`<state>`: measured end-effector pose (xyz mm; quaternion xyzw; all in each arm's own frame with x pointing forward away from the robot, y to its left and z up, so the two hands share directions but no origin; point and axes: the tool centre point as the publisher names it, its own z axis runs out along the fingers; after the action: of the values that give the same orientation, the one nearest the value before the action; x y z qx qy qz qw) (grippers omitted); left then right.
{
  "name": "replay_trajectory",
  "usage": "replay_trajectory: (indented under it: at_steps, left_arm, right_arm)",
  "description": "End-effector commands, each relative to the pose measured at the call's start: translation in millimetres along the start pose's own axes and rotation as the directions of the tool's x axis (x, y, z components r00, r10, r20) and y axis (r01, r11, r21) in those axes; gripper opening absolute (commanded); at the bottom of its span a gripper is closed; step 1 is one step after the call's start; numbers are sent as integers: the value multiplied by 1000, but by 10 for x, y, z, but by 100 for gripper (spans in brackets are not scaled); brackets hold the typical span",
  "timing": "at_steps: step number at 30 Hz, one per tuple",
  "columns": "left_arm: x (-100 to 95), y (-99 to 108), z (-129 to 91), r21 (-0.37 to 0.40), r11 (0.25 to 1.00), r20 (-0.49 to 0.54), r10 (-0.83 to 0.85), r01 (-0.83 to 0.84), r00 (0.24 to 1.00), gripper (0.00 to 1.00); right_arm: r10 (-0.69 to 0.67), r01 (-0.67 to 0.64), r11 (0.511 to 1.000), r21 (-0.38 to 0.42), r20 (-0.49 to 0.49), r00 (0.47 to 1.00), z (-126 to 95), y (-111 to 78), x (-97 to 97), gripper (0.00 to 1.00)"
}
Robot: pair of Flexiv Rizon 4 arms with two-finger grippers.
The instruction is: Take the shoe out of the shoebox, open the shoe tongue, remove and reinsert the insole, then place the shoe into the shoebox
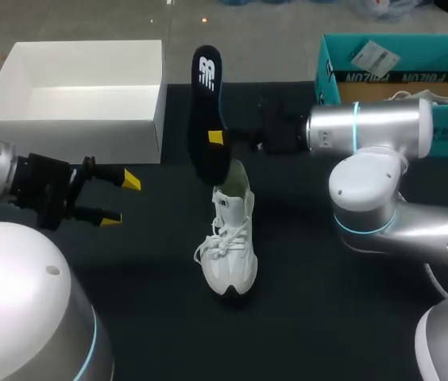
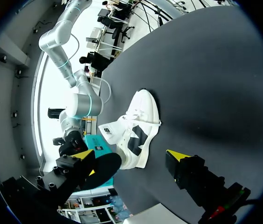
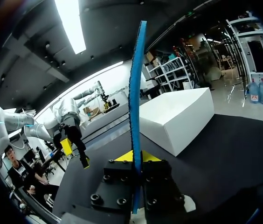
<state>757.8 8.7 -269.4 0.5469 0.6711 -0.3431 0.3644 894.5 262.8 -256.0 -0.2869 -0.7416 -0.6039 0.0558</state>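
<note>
Shoe (image 1: pixel 228 246) (image 2: pixel 138 126): white, laced, upright on its sole mid-table (image 1: pixel 327 317), toe near, heel far. Not in any box.

Insole (image 1: pixel 206 103) (image 2: pixel 101 170) (image 3: pixel 135 93): dark w/ blue edge, held roughly on end above the shoe's heel. Its lower end is right by the heel opening; can't tell if it touches.

R gripper (image 1: pixel 218 137) (image 3: pixel 135 158) comes in from the right w/ both fingers clamped on the insole's lower part, one each side.

L gripper (image 1: pixel 121 200) (image 2: pixel 130 156) (image 3: pixel 75 154) hangs left of the shoe, fingers spread wide w/ nothing between them, well apart from the shoe.

White shoebox (image 1: pixel 73 141) (image 3: pixel 178 116) sits open at far left. Teal box (image 1: pixel 335 71) is far right, behind the R arm (image 2: pixel 82 105).
</note>
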Motion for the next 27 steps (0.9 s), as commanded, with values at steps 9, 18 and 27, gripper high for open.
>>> replay_trajectory:
  at_steps: [9, 18, 27]
  left_arm:
    - [-7, -5, 2, -1, 1000, -5, 0, 0, 1000, 100]
    - [-7, -5, 2, -1, 1000, -5, 0, 0, 1000, 100]
    - [-7, -5, 2, -1, 1000, -5, 0, 0, 1000, 100]
  right_arm:
    - [38, -38, 999, 4, -9, 999, 155, -57, -5, 0]
    - [73, -73, 997, 18, 22, 997, 18, -250, -50, 0]
    - [76, -77, 997, 23, 26, 997, -17, -289, -38, 0]
